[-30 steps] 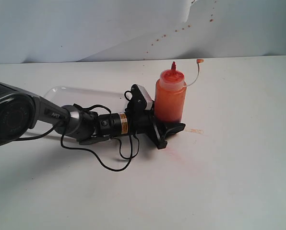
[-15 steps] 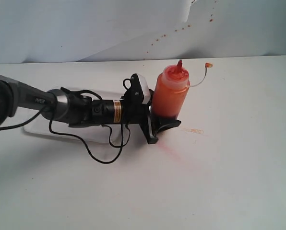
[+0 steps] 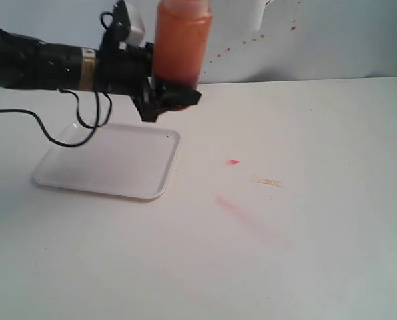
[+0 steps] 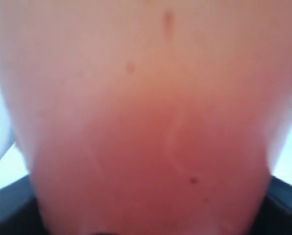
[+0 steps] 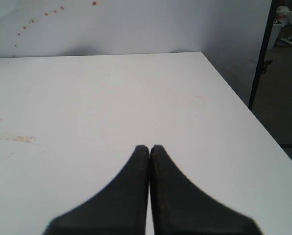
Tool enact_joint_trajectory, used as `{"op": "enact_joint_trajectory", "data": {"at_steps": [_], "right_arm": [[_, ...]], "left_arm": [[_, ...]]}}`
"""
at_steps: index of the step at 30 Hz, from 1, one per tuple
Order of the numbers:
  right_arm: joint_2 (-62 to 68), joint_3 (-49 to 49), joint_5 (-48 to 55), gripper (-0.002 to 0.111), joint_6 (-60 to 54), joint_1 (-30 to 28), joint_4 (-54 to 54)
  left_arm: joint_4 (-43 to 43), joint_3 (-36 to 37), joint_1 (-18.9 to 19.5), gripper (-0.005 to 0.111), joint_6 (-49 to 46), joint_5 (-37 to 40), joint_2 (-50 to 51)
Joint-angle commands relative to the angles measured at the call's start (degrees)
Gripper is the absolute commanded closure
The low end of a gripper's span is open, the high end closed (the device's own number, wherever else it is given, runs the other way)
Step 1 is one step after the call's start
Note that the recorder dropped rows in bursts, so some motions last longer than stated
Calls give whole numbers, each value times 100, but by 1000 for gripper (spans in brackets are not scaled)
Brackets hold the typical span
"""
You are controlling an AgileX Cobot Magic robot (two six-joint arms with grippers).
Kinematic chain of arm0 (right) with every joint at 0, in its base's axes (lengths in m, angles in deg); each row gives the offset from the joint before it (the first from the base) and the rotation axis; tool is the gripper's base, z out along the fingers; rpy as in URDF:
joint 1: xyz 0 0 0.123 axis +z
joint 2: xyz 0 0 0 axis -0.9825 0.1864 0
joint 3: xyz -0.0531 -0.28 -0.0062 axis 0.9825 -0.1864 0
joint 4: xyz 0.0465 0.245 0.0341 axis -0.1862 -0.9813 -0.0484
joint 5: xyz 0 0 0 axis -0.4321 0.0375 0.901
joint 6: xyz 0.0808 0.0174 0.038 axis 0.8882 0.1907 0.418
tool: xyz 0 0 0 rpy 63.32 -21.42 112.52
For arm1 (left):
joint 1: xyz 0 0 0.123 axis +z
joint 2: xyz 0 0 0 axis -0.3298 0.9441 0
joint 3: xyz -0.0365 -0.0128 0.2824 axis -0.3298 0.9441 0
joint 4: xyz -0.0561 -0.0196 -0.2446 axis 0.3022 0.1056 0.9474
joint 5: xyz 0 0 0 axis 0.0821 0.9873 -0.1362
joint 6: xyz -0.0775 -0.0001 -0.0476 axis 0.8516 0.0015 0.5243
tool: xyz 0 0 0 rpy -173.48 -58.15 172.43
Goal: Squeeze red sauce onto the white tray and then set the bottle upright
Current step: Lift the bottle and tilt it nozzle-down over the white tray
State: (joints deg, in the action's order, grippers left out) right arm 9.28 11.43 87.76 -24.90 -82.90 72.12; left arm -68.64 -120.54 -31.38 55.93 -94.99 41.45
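Note:
The orange-red squeeze bottle (image 3: 180, 41) hangs upright in the air, high above the far right corner of the white tray (image 3: 112, 160); its nozzle is cut off by the top of the exterior view. My left gripper (image 3: 174, 93) is shut on the bottle's lower part. In the left wrist view the bottle (image 4: 146, 122) fills the picture as an orange-red blur. A small blob of red sauce (image 3: 234, 161) lies on the table to the right of the tray. The tray's surface shows no sauce. My right gripper (image 5: 149, 147) is shut on nothing, well above the table.
Faint pinkish smears (image 3: 242, 212) and a brownish stain (image 3: 268, 181) mark the white table right of the tray. Red specks dot the back wall (image 3: 242, 44). The table's right edge (image 5: 254, 122) shows in the right wrist view, with a dark floor beyond.
My left gripper has lifted the bottle off the table and carried it up and to the left, over the tray's far corner. A red blob shows where the bottle stood.

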Motion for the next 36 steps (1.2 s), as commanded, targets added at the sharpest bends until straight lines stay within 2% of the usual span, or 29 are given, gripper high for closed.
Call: {"op": "enact_joint_trajectory", "data": {"at_steps": [1, 4, 8, 12, 18, 21, 23, 26, 30, 36], "right_arm": [[-25, -18, -59, 108, 1, -36, -13], [-25, -18, -59, 108, 1, -36, -13], [-25, -18, -59, 108, 1, -36, -13], [-25, -18, -59, 108, 1, -36, -13], [-25, -18, -59, 108, 1, -36, -13], [-25, -18, -59, 108, 1, -36, -13], [-25, -18, -59, 108, 1, -36, -13], [-25, -18, -59, 108, 1, -36, -13], [-25, -18, -59, 108, 1, -36, -13], [-25, -18, -59, 108, 1, -36, -13]], "left_arm": [[-612, 11, 474, 107, 1402, 485, -713], [-612, 268, 792, 107, 1808, 1236, -1045], [-612, 892, 1229, 107, 1817, 2023, -1515], [-612, 1742, 1563, 107, 1379, 3498, -1938], [-612, 2595, 1612, 107, 277, 6049, -2056], [-612, 2784, 1612, 107, 101, 6900, -2043], [-612, 2819, 1612, 107, -111, 7029, -2043], [-612, 2843, 1441, 107, -746, 7029, -2033], [-612, 2843, 969, 107, -1795, 7272, -1996], [-612, 2832, 166, 107, -3307, 8886, -1692]]}}
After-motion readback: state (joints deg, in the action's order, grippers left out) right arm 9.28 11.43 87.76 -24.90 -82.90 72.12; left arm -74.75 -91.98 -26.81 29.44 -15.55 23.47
